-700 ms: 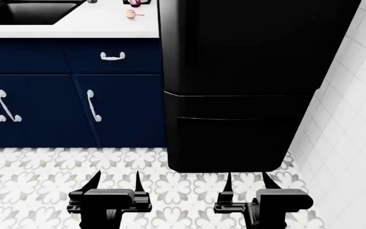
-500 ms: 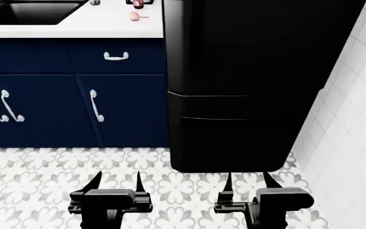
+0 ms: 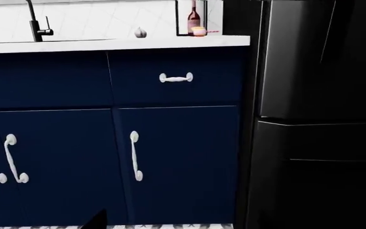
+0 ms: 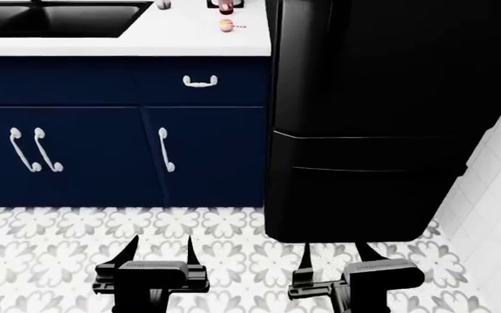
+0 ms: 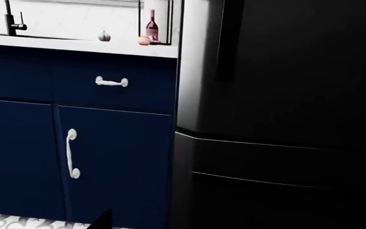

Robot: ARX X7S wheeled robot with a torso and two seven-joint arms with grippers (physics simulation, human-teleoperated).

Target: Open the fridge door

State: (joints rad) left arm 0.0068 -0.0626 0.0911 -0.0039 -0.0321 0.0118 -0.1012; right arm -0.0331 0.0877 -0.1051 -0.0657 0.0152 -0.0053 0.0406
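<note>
Both hands, left hand (image 4: 158, 251) and right hand (image 4: 338, 255), are matte black: boxy ribbed housings, each with two thin pointed fingers.

I get even, flat simulator light with sharp focus in all three views. The white counter (image 4: 146, 39) renders bright. The fridge door (image 4: 390, 65) is nearly featureless black from the head; my wrist cameras catch soft grey sheen on it.

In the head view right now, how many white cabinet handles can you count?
4: one horizontal drawer handle beside the fridge, one vertical door handle under it, and a pair, and, farther left. More may lie out of frame.
</note>
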